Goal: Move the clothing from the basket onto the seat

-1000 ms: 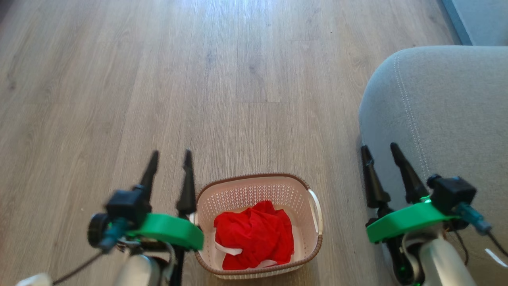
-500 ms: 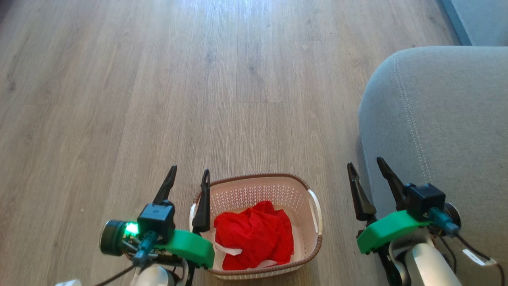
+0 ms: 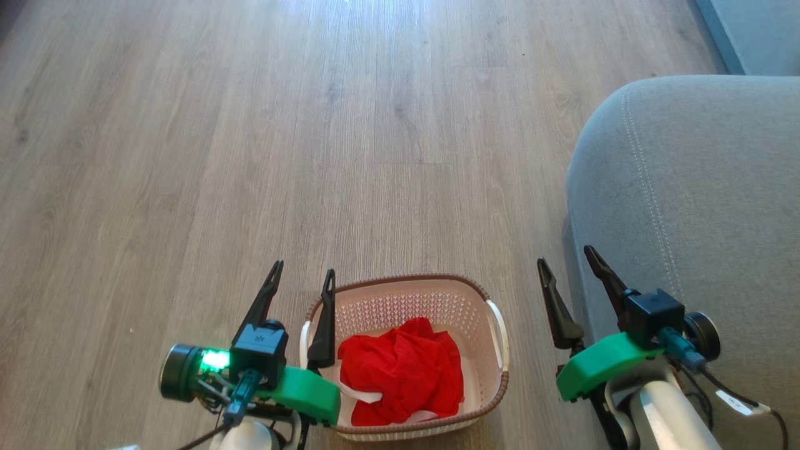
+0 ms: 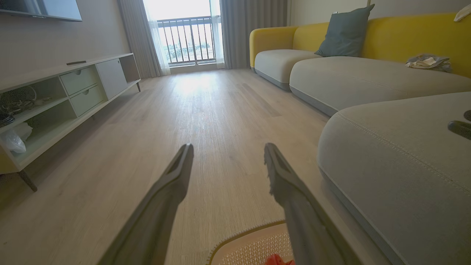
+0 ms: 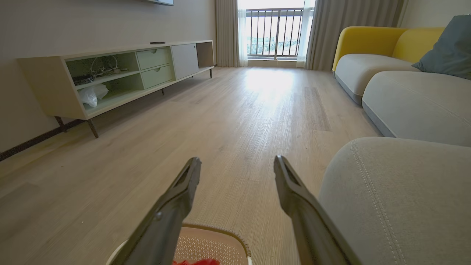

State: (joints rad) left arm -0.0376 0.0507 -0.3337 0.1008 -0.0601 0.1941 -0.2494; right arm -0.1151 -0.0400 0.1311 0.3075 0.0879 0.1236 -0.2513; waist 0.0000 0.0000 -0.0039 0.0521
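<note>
The cream perforated basket (image 3: 431,301) with a brown braided rim stands on the wood floor at the bottom centre of the head view. Crumpled red clothing (image 3: 403,369) with white trim lies inside it. The grey seat (image 3: 706,187) fills the right side. My left gripper (image 3: 301,275) is open, hanging above the basket's left rim with nothing between its fingers. My right gripper (image 3: 565,255) is open too, above the strip of floor between basket and seat. Both wrist views catch the basket rim (image 4: 243,239) (image 5: 217,235) at the bottom edge, and a sliver of red (image 4: 278,260).
A long low TV cabinet (image 5: 121,70) lines the left wall. A yellow-backed sofa (image 4: 368,70) with a blue-grey cushion (image 4: 344,31) runs along the right. Balcony doors (image 5: 276,31) stand at the far end, with open wood floor (image 3: 312,137) ahead of the basket.
Both arms have drawn back and inward toward the basket; the left gripper now hangs at its left rim. Basket and clothing have not moved.
</note>
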